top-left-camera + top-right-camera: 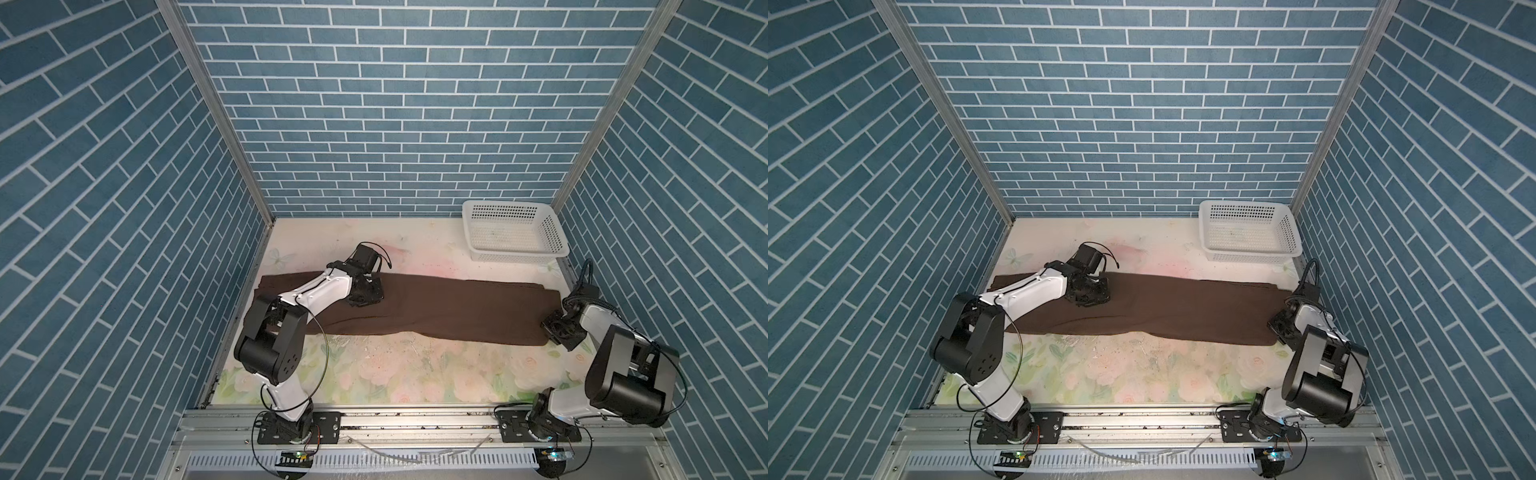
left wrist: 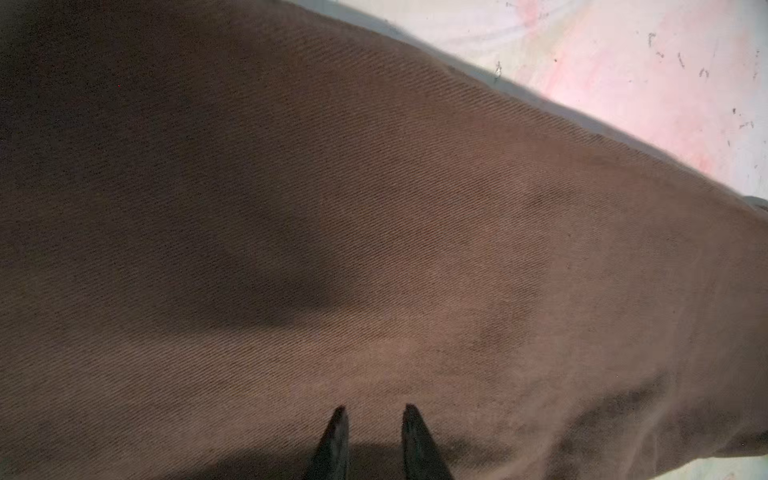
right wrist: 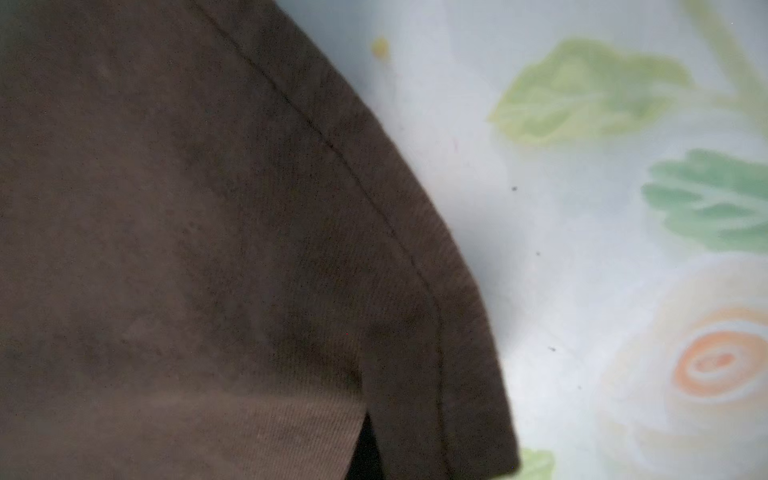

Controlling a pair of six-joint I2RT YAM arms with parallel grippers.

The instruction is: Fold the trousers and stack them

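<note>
My left arm (image 1: 316, 291) rises from the front rail, elbow bent high, forearm stretched out over the left part of the trousers (image 1: 436, 307). My left hand (image 1: 368, 296) points straight down onto the brown cloth, back from the far edge. In the wrist view its two dark fingertips (image 2: 338, 432) stand a little apart, tips over the fabric. Nothing looks gathered between them, though I cannot tell whether they press in.

My right arm (image 1: 598, 318) is folded tight near the right wall, the forearm angled low toward the middle of the bench (image 1: 415, 374). My right hand (image 1: 555, 328) sits at the right-hand end of the trousers, closed together on the cloth by the stitched hem (image 3: 415, 249). That corner hangs just clear of the flowered surface.

The trousers lie in one long band across the bench, almost wall to wall, flat apart from that pinched end. The white basket (image 1: 515, 253) stands well apart in the far right corner.
</note>
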